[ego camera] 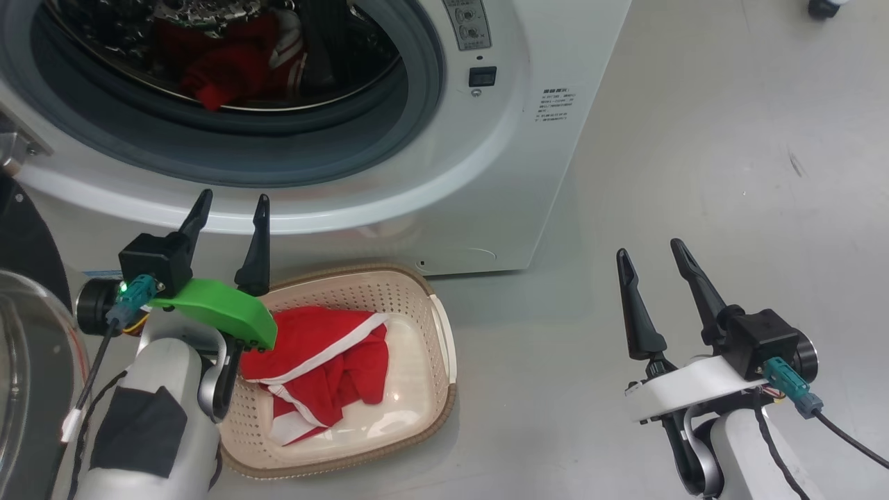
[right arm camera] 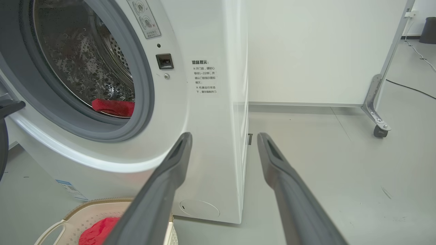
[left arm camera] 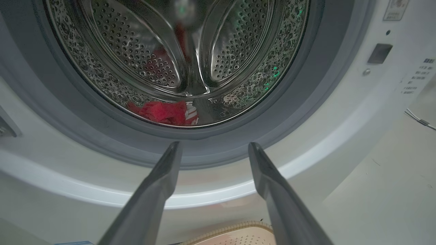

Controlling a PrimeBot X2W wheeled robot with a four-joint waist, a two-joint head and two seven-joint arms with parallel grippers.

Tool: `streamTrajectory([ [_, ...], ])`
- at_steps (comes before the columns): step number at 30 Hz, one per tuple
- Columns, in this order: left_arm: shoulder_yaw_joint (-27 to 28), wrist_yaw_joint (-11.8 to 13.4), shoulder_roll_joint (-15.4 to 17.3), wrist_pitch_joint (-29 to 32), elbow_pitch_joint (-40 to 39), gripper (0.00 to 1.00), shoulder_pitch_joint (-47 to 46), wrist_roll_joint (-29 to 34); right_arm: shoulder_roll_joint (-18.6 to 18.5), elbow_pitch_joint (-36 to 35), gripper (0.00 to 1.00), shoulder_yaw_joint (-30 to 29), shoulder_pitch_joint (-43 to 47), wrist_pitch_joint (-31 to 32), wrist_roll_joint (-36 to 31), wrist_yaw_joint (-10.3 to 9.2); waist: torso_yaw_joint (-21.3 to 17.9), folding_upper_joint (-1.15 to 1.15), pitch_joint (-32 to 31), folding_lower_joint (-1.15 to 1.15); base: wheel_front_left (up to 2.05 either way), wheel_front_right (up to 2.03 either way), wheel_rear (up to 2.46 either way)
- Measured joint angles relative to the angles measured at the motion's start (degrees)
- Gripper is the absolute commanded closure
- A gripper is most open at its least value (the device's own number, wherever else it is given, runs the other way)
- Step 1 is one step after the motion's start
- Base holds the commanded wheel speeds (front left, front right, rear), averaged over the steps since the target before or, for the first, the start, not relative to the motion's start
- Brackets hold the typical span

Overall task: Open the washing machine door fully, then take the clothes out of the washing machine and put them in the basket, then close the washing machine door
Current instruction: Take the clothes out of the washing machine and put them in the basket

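The left gripper [ego camera: 233, 198] hovers over the small cream perforated plastic basket [ego camera: 444, 347], its two dark fingers spread wide and empty, pointing at the big white front-loading washing machine [ego camera: 486, 173]. A bright red garment with white trim [ego camera: 326, 354] lies in the basket, just beside that wrist. More red clothes [ego camera: 229, 69] sit low in the steel drum [left arm camera: 136, 51], ahead of the fingertips. The right gripper [ego camera: 649, 248], also spread and empty, hangs well apart over the grey floor [ego camera: 694, 139].
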Motion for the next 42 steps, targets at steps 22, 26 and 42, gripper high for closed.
streamTrajectory([
  [22, 0.7, 4.3, 0.5, 0.0, -16.3, 0.0, 20.5, 2.7, 0.2, -0.6, 0.0, -2.1, 8.1, 0.0, -0.3, -0.18, 1.8, 0.0, -10.5, 0.0, 0.0, 0.0, 0.0],
  [26, 0.1, 4.7, 0.5, 0.0, -17.9, 0.0, 24.0, 2.7, 0.3, -0.6, 0.0, -2.3, 9.6, 0.0, -0.3, -0.59, 2.3, 0.0, -11.8, 0.0, 0.0, 0.0, 0.0],
  [42, -0.9, 6.5, 0.5, 0.3, -25.0, 0.0, 32.2, 2.8, 0.4, -1.5, 0.0, -1.9, 11.9, 0.0, -0.3, -0.58, 3.0, 0.0, -13.6, 0.0, 0.0, 0.0, 0.0],
])
